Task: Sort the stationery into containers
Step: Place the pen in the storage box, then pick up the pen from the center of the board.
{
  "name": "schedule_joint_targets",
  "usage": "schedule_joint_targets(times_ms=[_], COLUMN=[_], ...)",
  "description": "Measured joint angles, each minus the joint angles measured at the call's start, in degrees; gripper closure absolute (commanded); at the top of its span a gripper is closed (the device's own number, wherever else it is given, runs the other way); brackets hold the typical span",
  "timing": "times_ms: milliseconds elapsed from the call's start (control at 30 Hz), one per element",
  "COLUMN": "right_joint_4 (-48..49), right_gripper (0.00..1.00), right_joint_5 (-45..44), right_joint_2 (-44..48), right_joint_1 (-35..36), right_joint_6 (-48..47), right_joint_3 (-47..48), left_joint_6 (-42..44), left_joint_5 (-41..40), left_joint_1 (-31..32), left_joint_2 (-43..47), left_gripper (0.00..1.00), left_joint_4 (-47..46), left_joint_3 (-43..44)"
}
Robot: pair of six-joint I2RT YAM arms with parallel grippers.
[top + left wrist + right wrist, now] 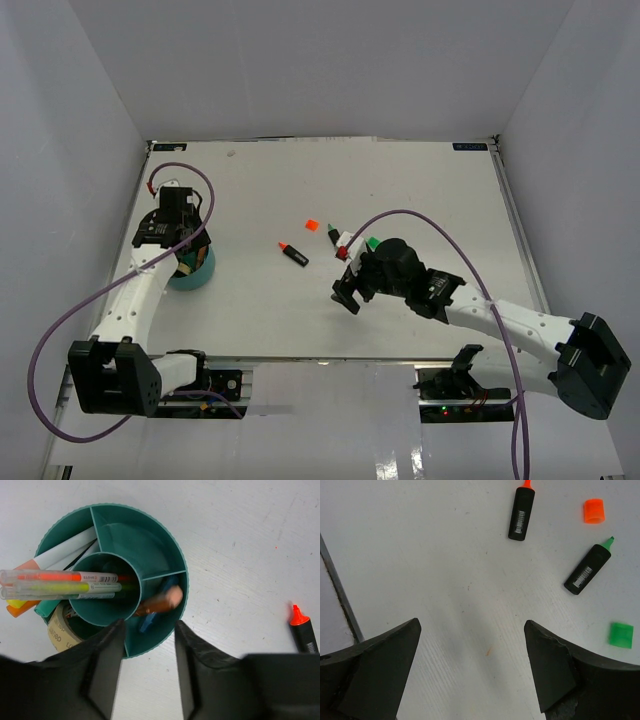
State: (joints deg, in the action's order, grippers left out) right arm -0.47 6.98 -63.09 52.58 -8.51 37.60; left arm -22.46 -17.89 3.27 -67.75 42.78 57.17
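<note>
The round teal tub [150, 540] with inner dividers holds several pens [60, 582], a white marker, a brown item and a tape roll. It also shows in the top view [203, 272]. My left gripper [148, 626] hovers just above the tub's near rim, open and empty; in the top view it [186, 255] partly covers the tub. On the table lie a black marker with an orange tip [521, 512], an orange cap [593, 510], a black marker with a green tip [587, 569] and a green cap [621, 634]. My right gripper [471, 625] is open and empty above bare table, short of them.
In the top view the orange-tipped marker [293, 254], orange cap [310, 225] and green-tipped marker [332, 231] lie mid-table, just beyond my right gripper [347, 292]. A small red and white cable mount on my right wrist shows beside them. White walls enclose the table.
</note>
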Motion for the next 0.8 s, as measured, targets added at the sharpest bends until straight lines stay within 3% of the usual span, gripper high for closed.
schedule_joint_targets(times_ms=[167,400,600,800], right_joint_4=[0.1,0.0,-2.0,-3.3], right_gripper=[0.1,0.1,0.07,0.0], right_joint_5=[-1.2,-6.9,-9.6,-10.0], right_joint_2=[-1.7,-3.5,-10.2,-19.2], right_joint_1=[0.0,-0.5,-1.2,-1.2], right_joint_6=[1.5,4.9,5.4,5.3], right_joint_3=[0.2,1.6,9.1,17.2], left_joint_6=[0.0,0.2,0.2,0.0], left_joint_5=[1.1,7.2,16.7,25.0], left_joint_1=[-0.2,-0.2,-0.2,-0.2], left_joint_2=[-1.2,-0.3,7.0,10.0], left_gripper=[0.31,0.02,0.02,0.02], left_joint_4=[-0.4,-2.6,-11.7,-21.2], left_joint_3=[0.6,5.2,4.7,-1.4])
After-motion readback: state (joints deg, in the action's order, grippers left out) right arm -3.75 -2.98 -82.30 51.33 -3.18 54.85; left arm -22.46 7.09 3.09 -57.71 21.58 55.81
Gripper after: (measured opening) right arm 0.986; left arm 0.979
